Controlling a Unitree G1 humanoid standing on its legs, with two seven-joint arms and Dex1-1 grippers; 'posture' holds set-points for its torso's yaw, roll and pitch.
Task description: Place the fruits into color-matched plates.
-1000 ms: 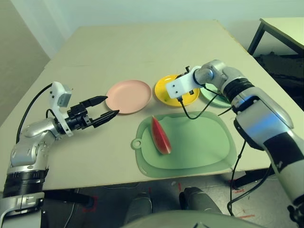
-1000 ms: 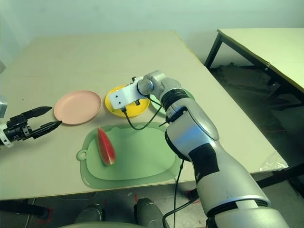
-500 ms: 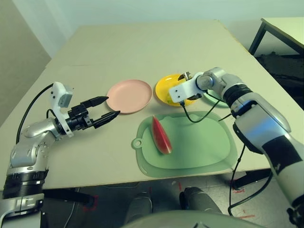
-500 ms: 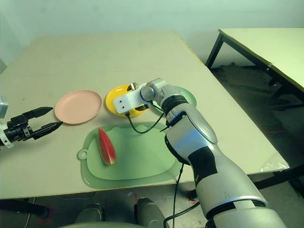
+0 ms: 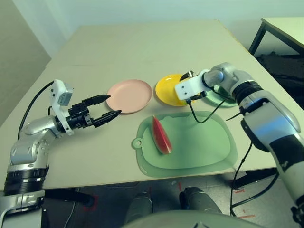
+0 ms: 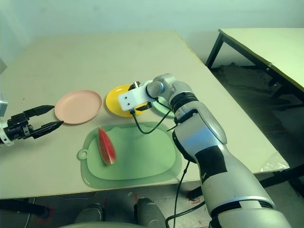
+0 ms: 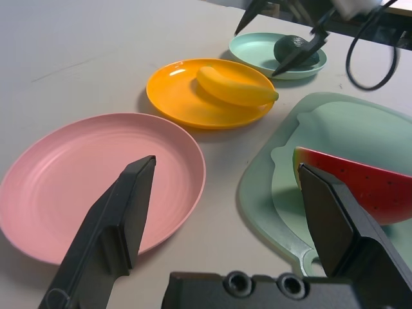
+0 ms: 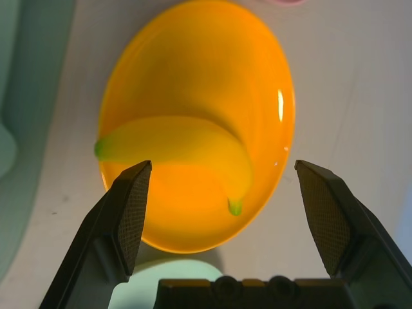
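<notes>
The yellow toy banana (image 8: pixel 183 151) lies free in the bright yellow round plastic plate (image 8: pixel 199 77), with the right gripper (image 8: pixel 225 212) wide open above it. The red watermelon wedge (image 5: pixel 160 135) lies on the green mat (image 5: pixel 199 147). The left gripper (image 5: pixel 107 107), also wide open, could push the pale pink plate (image 5: pixel 129 96) if it reaches carelessly.

No readable text

No lettering, label, brand mark, number or sign can be read on anything shown.
</notes>
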